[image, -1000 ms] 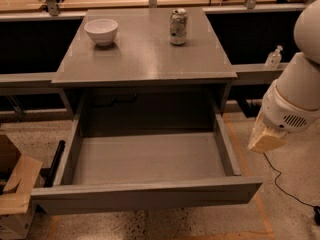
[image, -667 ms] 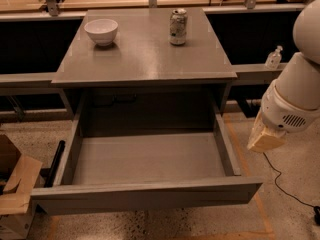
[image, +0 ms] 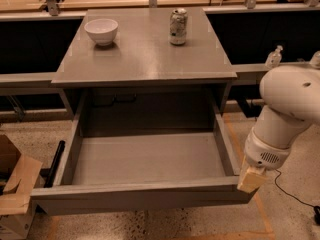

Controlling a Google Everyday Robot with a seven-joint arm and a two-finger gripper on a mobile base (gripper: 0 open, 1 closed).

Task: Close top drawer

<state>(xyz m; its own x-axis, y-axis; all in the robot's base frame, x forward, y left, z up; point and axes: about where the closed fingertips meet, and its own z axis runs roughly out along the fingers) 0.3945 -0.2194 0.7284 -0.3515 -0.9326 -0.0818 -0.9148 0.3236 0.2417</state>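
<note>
The top drawer (image: 145, 196) is pulled far out from under the grey table (image: 145, 59). Its wide plain grey front faces me, and its deep box is empty inside. The white arm (image: 285, 119) reaches down at the right. My gripper (image: 252, 179), with a tan tip, sits at the right end of the drawer front, touching or just beside the front right corner.
A white bowl (image: 101, 30) and a drinks can (image: 178, 27) stand on the table top. A cardboard box (image: 15, 189) sits on the floor at the left. A black cable (image: 295, 196) runs over the floor at the right. Dark counters flank the table.
The arm has dropped and swung left, bringing the gripper from beside the drawer's right wall down to the right end of the drawer front. The drawer has not moved.
</note>
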